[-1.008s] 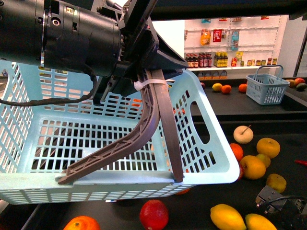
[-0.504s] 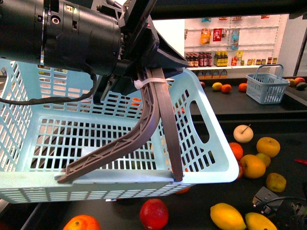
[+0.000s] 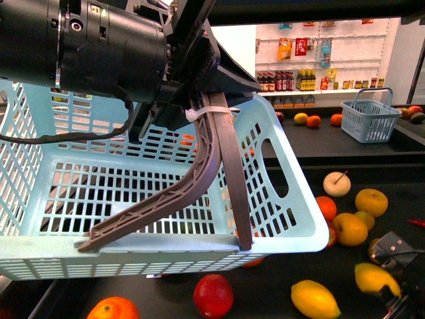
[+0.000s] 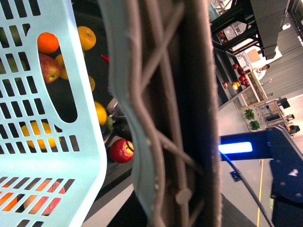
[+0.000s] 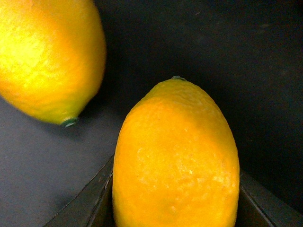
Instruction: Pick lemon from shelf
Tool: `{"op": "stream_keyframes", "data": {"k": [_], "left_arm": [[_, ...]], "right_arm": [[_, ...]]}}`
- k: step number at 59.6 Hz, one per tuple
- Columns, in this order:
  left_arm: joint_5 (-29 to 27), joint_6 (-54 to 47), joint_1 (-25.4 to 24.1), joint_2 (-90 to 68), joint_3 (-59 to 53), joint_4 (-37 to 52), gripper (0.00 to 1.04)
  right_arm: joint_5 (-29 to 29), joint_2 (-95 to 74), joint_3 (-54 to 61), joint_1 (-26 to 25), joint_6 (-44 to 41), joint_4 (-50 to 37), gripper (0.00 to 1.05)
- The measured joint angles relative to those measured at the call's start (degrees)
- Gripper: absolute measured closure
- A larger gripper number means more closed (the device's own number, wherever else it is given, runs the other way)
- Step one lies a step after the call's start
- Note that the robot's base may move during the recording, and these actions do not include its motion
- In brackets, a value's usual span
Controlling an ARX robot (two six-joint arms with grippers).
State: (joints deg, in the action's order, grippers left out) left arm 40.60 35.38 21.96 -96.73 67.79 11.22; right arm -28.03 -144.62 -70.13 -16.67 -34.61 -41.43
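The lemon, bright yellow and oval, sits at the lower right of the front view with my right gripper shut on it, slightly above the shelf's black tray. In the right wrist view the lemon fills the space between the two dark fingers, and my right gripper clamps its sides. A second lemon lies on the tray beside it. My left gripper is shut on the grey-brown basket handle, holding the light blue basket up.
Yellow-orange apples, oranges and a cream pear lie on the tray right of the basket. A red apple and an orange lie in front. A small blue basket stands on the far tray.
My right gripper has closed on the right-hand lemon and raised it up and to the right, away from the second lemon. The basket and left arm have barely moved.
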Motion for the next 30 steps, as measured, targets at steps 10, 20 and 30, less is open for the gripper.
{"op": "stream_keyframes", "data": {"k": [10, 20, 30], "left_arm": [[-0.04, 0.00, 0.00, 0.00, 0.00, 0.00, 0.95], [0.07, 0.00, 0.02, 0.00, 0.00, 0.00, 0.95], [-0.02, 0.00, 0.00, 0.00, 0.00, 0.00, 0.95]], "right_arm": [[-3.48, 13.62, 8.66, -0.72, 4.61, -4.83, 0.54], [-7.41, 28.35, 15.67, 2.03, 11.82, -6.21, 0.54], [-9.31, 36.65, 18.29, 6.19, 17.20, -5.07, 0.54]]}}
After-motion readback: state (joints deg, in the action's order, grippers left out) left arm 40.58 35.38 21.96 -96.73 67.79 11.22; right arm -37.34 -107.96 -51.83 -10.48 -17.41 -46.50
